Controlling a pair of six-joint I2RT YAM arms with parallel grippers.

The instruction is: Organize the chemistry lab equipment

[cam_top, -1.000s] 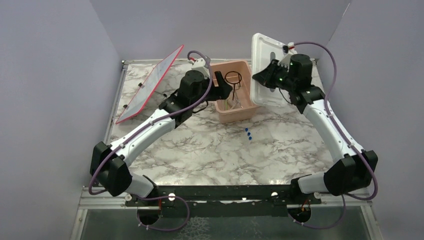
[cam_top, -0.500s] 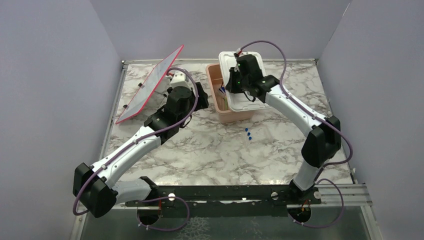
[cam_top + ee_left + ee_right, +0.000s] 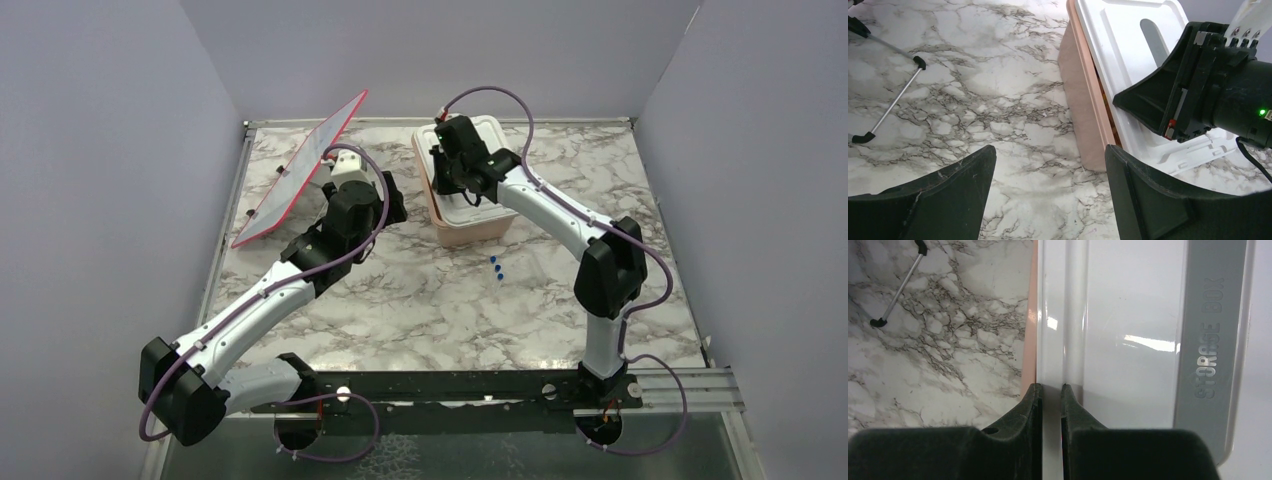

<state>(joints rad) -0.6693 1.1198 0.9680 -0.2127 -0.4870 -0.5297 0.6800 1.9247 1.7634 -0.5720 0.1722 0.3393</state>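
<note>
Backdrop: plain lilac-grey walls close in the far side and both flanks.
Bench (image 3: 420,300): white marble pattern with dark veins, both arms reaching across it toward the far half.
Tub (image 3: 470,232): pink, rectangular, standing at the far middle of the bench.
Lid (image 3: 1128,340): white, lying across the top of the tub, with a grey strip reading "STORAGE BOX". From the left wrist, a thin strip of the tub's inside shows along 1 long side.
Right hand (image 3: 1050,390): over the tub, its 2 fingers drawn narrow and pinching the raised rim of the lid on the long side that faces the left arm.
Left hand (image 3: 1048,152): fingers spread wide with nothing between them, hanging above bare bench just beside the tub's left wall, between the tub and the panel.
Panel (image 3: 300,170): large, flat, red-edged, leaning tilted at the far left of the bench.
Metal rod (image 3: 895,102): thin, with black ends, lying on the bench to the left of the tub, near the panel.
Blue pieces (image 3: 496,268): 3 small ones in a short row on the open bench just in front of the tub, apart from both hands.
Other lab gear: whatever the tub holds is hidden under the lid, so it cannot be told.
</note>
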